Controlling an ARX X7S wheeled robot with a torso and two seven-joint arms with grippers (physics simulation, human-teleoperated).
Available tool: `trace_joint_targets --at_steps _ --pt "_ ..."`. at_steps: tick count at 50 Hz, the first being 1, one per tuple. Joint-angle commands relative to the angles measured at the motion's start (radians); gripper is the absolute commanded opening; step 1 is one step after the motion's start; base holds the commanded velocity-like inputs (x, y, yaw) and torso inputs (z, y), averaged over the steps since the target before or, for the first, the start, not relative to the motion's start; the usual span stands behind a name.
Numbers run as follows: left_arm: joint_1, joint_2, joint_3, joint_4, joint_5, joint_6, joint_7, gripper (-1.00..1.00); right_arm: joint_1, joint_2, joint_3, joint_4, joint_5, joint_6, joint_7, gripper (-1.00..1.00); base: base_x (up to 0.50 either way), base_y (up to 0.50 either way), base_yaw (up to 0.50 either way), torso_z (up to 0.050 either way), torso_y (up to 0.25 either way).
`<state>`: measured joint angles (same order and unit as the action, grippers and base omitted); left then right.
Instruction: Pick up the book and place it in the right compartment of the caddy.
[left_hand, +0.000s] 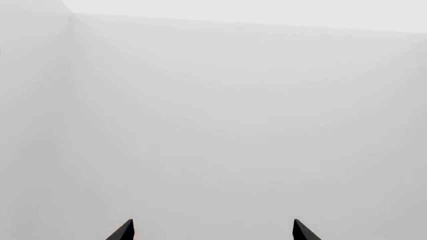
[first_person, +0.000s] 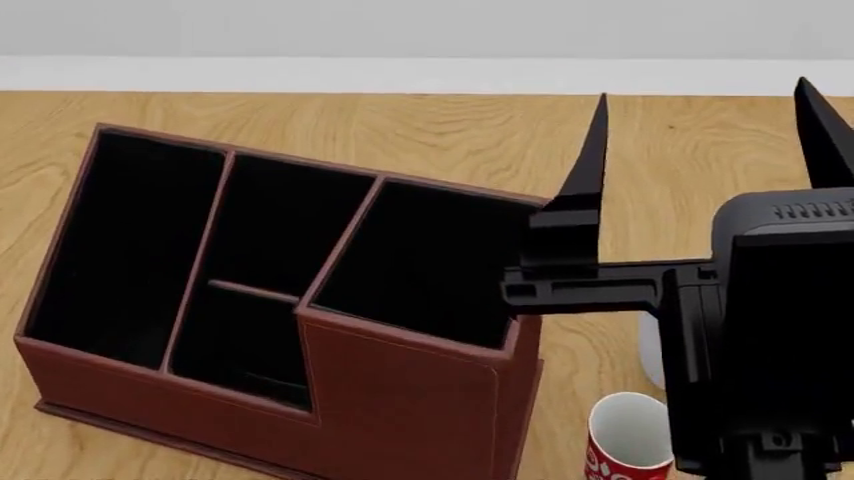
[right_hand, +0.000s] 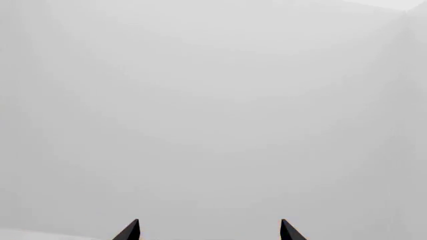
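Note:
The reddish-brown caddy (first_person: 400, 400) stands on the wooden table in the head view. Its tall right compartment (first_person: 427, 260) is black-lined and holds nothing. The book is not in view. My right gripper (first_person: 702, 90) is raised close to the head camera, to the right of the caddy, with its fingers pointing up and wide apart, holding nothing. In the right wrist view, my right gripper (right_hand: 209, 222) faces only a blank grey wall. My left gripper (left_hand: 213, 222) is open and empty, also facing a blank wall, and does not show in the head view.
A red and white mug (first_person: 627, 445) stands on the table (first_person: 441, 130) just right of the caddy's front corner. A pale object (first_person: 650, 355) is mostly hidden behind my right arm. A white wall runs along the table's far edge.

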<state>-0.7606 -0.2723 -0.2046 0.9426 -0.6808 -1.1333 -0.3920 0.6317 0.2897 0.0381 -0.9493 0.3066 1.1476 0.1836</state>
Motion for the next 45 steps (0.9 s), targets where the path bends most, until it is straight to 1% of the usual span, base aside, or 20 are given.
trace_joint_targets --at_steps 1,3,6,7,8,11,12,15,17,18,19,22,25,27,28,31,35,36,42,45 --pt "-0.012 -0.009 -0.008 0.0 -0.017 -0.002 -0.01 1.0 0.081 0.006 0.034 -0.01 0.069 0.102 -0.04 1.0 0.0 0.0 0.0 0.0 0.0" --pt "-0.017 -0.011 -0.013 0.003 -0.025 -0.007 -0.013 1.0 0.128 -0.009 0.094 -0.01 0.124 0.168 -0.08 1.0 0.0 0.0 0.0 0.0 0.0" --pt "-0.034 -0.015 -0.03 0.009 -0.046 -0.023 -0.018 1.0 0.331 0.036 0.173 0.002 0.244 0.383 -0.191 1.0 0.0 0.0 0.0 0.0 0.0" --pt "-0.037 -0.016 -0.032 0.01 -0.05 -0.025 -0.019 1.0 0.37 0.058 0.169 0.009 0.262 0.409 -0.205 1.0 0.0 0.0 0.0 0.0 0.0" --pt "-0.039 -0.018 -0.037 0.011 -0.055 -0.027 -0.02 1.0 0.43 0.115 0.16 0.062 0.343 0.422 -0.205 1.0 0.0 0.0 0.0 0.0 0.0" --pt "-0.036 -0.019 -0.05 0.015 -0.064 -0.024 -0.023 1.0 0.612 0.287 0.096 0.246 0.623 0.422 -0.117 1.0 0.0 0.0 0.0 0.0 0.0" --pt "-0.031 -0.019 -0.052 0.016 -0.064 -0.018 -0.021 1.0 0.671 0.347 0.042 0.303 0.674 0.421 -0.112 1.0 0.0 0.0 0.0 0.0 0.0" --pt "-0.02 -0.02 -0.06 0.015 -0.067 -0.007 -0.021 1.0 0.803 0.434 -0.067 0.415 0.747 0.416 -0.155 1.0 0.0 0.0 0.0 0.0 0.0" --pt "-0.02 -0.023 -0.063 0.011 -0.068 -0.003 -0.021 1.0 0.889 0.459 -0.136 0.478 0.775 0.416 -0.197 1.0 0.0 0.0 0.0 0.0 0.0" --pt "-0.022 -0.024 -0.062 0.009 -0.069 -0.001 -0.021 1.0 0.937 0.482 -0.204 0.495 0.787 0.412 -0.256 1.0 0.0 0.0 0.0 0.0 0.0" --pt "-0.025 -0.025 -0.062 0.007 -0.07 0.0 -0.021 1.0 0.976 0.481 -0.259 0.521 0.766 0.4 -0.281 1.0 0.0 0.0 0.0 0.0 0.0" --pt "-0.027 -0.025 -0.053 -0.001 -0.069 0.01 -0.019 1.0 1.103 0.517 -0.523 0.586 0.658 0.343 -0.45 1.0 0.0 0.0 0.0 0.0 0.0" --pt "-0.032 -0.02 -0.047 -0.006 -0.071 0.015 -0.022 1.0 1.233 0.564 -0.791 0.616 0.566 0.272 -0.706 1.0 0.0 0.0 0.0 0.0 0.0" --pt "-0.032 -0.018 -0.049 -0.002 -0.074 0.016 -0.027 1.0 1.287 0.573 -0.884 0.618 0.534 0.263 -0.796 1.0 0.0 0.0 0.0 0.0 0.0" --pt "-0.026 -0.016 -0.049 -0.003 -0.071 0.024 -0.026 1.0 1.328 0.58 -0.962 0.602 0.503 0.233 -0.875 1.0 0.0 0.0 0.0 0.0 0.0" --pt "-0.007 -0.016 -0.037 -0.013 -0.056 0.046 -0.021 1.0 1.413 0.557 -1.041 0.646 0.508 0.252 -1.013 1.0 0.0 0.0 0.0 0.0 0.0" --pt "-0.01 -0.018 -0.036 -0.016 -0.061 0.047 -0.024 1.0 1.499 0.551 -1.217 0.679 0.439 0.223 -1.178 1.0 0.0 0.0 0.0 0.0 0.0" --pt "-0.011 -0.019 -0.037 -0.015 -0.063 0.046 -0.025 1.0 1.528 0.555 -1.285 0.681 0.404 0.206 -1.229 1.0 0.0 0.0 0.0 0.0 0.0" --pt "-0.01 -0.021 -0.021 -0.028 -0.055 0.06 -0.023 1.0 1.597 0.55 -1.449 0.713 0.307 0.111 -1.387 1.0 0.0 0.0 0.0 0.0 0.0" --pt "-0.013 -0.021 -0.012 -0.036 -0.051 0.072 -0.02 1.0 1.61 0.539 -1.47 0.718 0.301 0.096 -1.425 1.0 0.0 0.0 0.0 0.0 0.0"
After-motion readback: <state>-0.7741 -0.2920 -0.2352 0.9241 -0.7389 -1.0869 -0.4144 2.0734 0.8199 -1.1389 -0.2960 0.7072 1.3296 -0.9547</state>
